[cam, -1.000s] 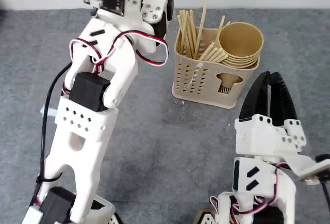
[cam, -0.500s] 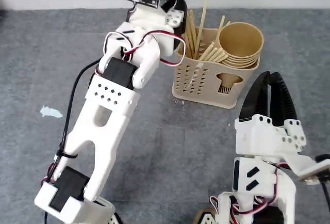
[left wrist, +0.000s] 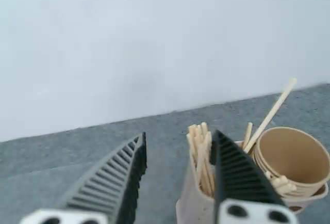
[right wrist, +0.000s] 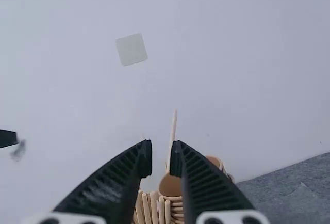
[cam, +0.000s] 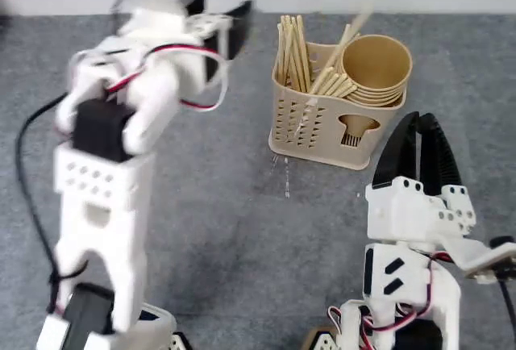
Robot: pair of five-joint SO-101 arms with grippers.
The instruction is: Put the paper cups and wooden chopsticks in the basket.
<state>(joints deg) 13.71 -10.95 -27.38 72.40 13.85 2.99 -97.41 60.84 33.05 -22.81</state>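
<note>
A beige perforated basket (cam: 322, 128) stands at the back of the grey table. It holds a stack of tan paper cups (cam: 376, 64) and several wooden chopsticks (cam: 292, 50); one chopstick (cam: 355, 26) leans across the cups. My left gripper (cam: 216, 19) is open and empty, raised to the left of the basket. In the left wrist view the chopsticks (left wrist: 201, 152) and cups (left wrist: 291, 157) show right of centre, beyond the gripper. My right gripper (cam: 421, 147) points up in front of the basket, fingers nearly together with nothing between them; its wrist view (right wrist: 161, 164) shows cups (right wrist: 172, 185) behind.
A white wall runs along the back of the grey mat (cam: 242, 221). A pale square patch (right wrist: 131, 49) is on the wall. The right arm's white body (cam: 411, 229) stands at the front right.
My left arm swung left, away from the basket. The tall chopstick that stood upright in the basket now leans over the cups. The right arm has not moved.
</note>
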